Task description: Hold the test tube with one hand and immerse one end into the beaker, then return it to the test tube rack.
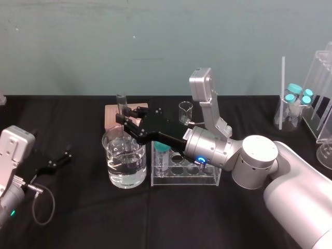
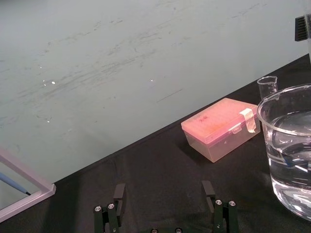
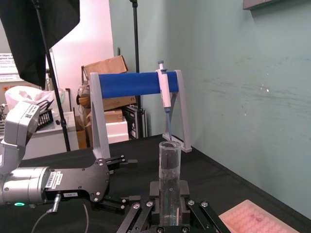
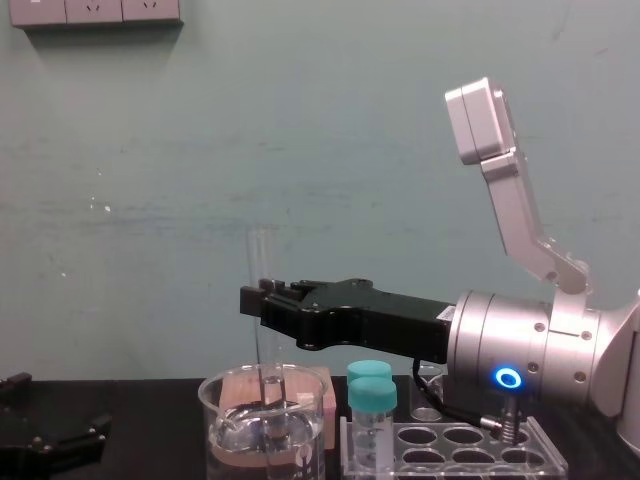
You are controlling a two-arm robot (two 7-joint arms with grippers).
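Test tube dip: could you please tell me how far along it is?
Done: the right gripper holds the test tube upright, out of the test tube rack. In hand: its lower end is inside the beaker, apparently in the liquid. Left: returning it there. The left gripper rests open at far left.

The test tube's upper part is seen above the jaws of the right gripper [image 1: 123, 118]. Below them, the beaker [image 1: 136, 172] wall rings the clamped test tube [image 1: 122, 101]. Wrist-side, a capped vial [image 1: 163, 155] in the test tube rack [image 1: 210, 179] is close; past the tips, a pink box [image 1: 110, 116].
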